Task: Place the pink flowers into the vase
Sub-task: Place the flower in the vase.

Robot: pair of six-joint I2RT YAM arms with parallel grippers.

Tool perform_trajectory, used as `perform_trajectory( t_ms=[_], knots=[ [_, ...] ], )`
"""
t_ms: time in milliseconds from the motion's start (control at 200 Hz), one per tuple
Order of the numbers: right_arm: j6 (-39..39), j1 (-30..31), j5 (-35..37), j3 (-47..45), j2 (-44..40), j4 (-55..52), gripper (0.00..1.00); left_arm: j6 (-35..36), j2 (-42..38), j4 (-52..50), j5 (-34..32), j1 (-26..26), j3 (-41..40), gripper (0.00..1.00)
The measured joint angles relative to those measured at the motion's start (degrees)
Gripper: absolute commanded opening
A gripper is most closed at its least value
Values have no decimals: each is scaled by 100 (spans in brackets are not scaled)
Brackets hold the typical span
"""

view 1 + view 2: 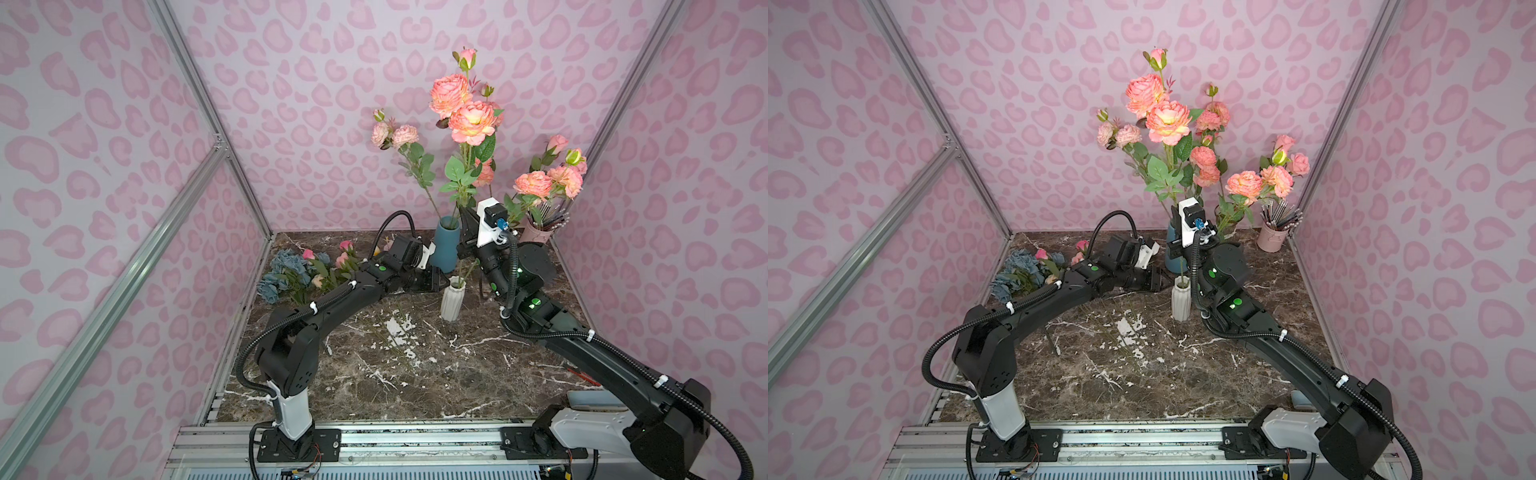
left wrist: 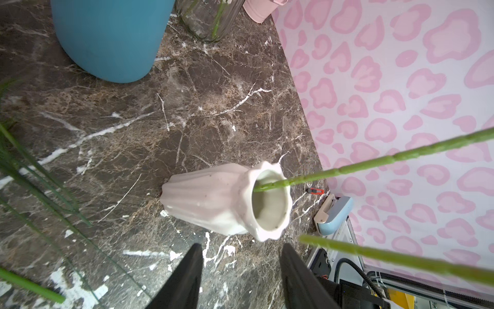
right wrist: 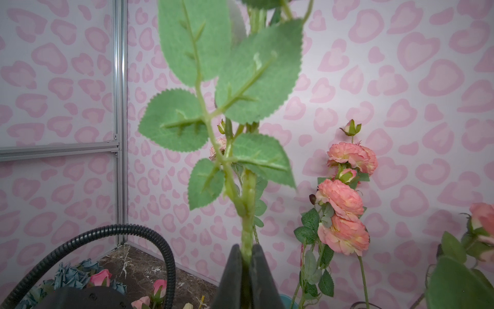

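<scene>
in a top view the pink flowers (image 1: 471, 120) stand high above the white vase (image 1: 452, 303). their stem is near upright and runs down toward the vase's mouth. the right gripper (image 1: 465, 226) grips that stem above the vase, wrist turned upward and arm reaching in from the vase's right. the left gripper (image 1: 438, 284) sits low just beside the vase's neck, its forearm close to level.

in the left wrist view the stem (image 2: 374, 163) slants into the vase's mouth, its tip just inside the rim. the left gripper (image 2: 240, 247) has its fingers apart, just short of the vase and holding nothing.

in the right wrist view the right gripper (image 3: 247, 250) is clamped on the stem, with leaves rising beyond it.

what's left looks like a lowering along the stem's own axis by the right arm. the left arm is placed to steady the vase.
</scene>
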Motion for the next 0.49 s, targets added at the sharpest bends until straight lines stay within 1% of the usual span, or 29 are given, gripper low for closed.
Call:
perform_trajectory(
  t_ms=[495],
  knots=[
    [264, -380, -376, 0, 337, 313, 0, -4, 299, 11, 2, 0, 225, 51]
  ],
)
